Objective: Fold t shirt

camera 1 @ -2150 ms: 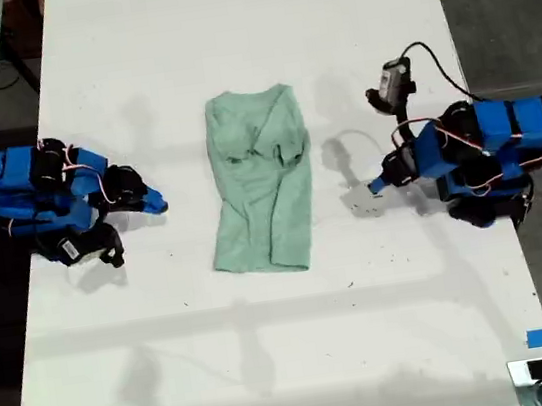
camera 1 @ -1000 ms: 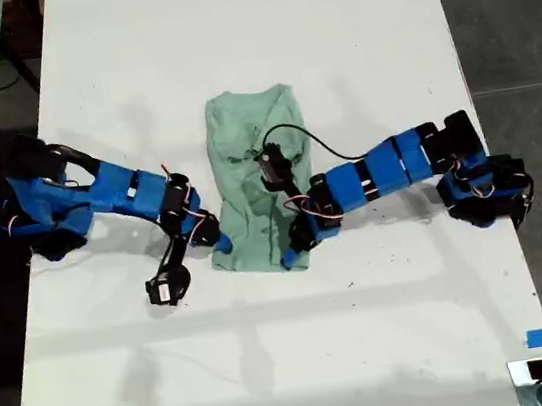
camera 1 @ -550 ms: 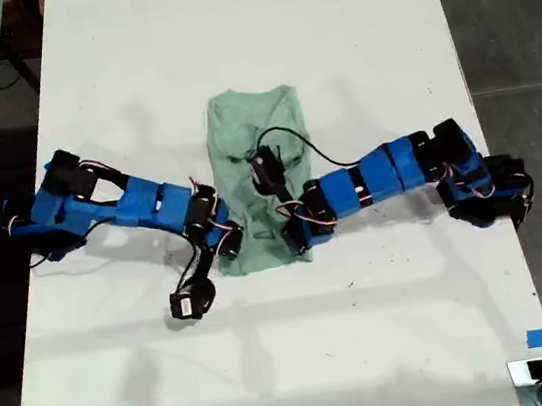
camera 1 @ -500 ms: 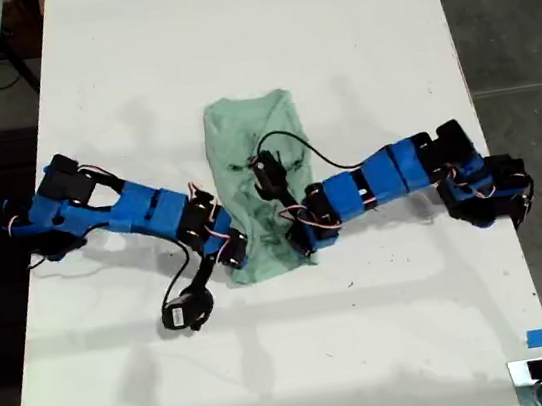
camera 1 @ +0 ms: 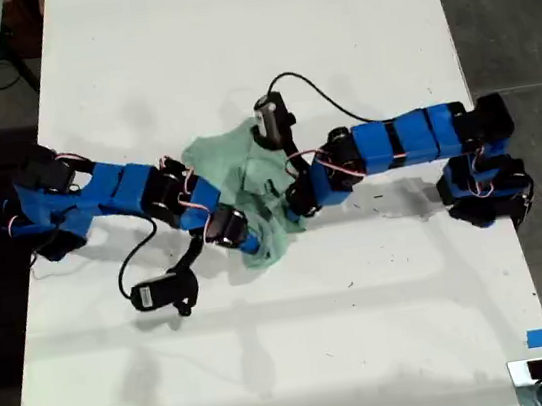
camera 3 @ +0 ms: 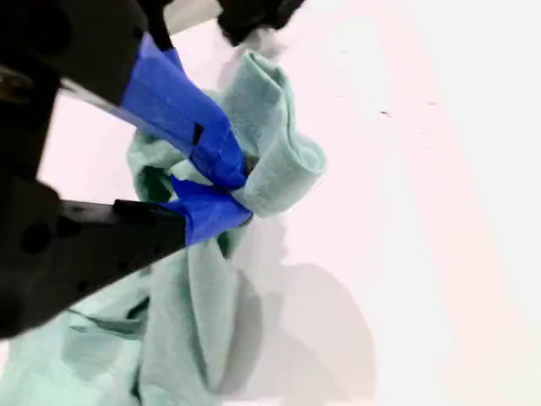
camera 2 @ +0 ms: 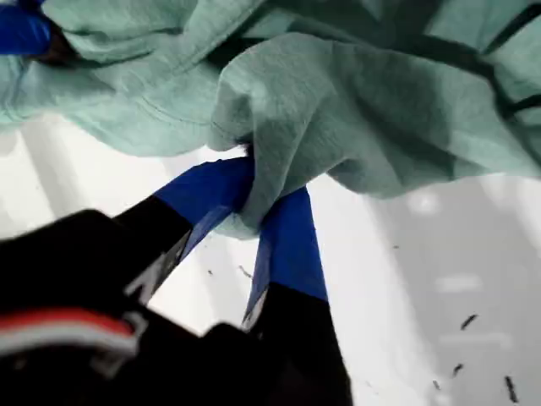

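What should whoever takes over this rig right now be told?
My first gripper: shut on a pinch of the shirt.
My second gripper: shut on another fold of the shirt.
Shirt: bunched and wrinkled in the middle of the table, between the two arms.
Done: both grasps are made.
Left: no neat fold shows yet. Probably carry the pinched edges across, lay the cloth flat, then release both.
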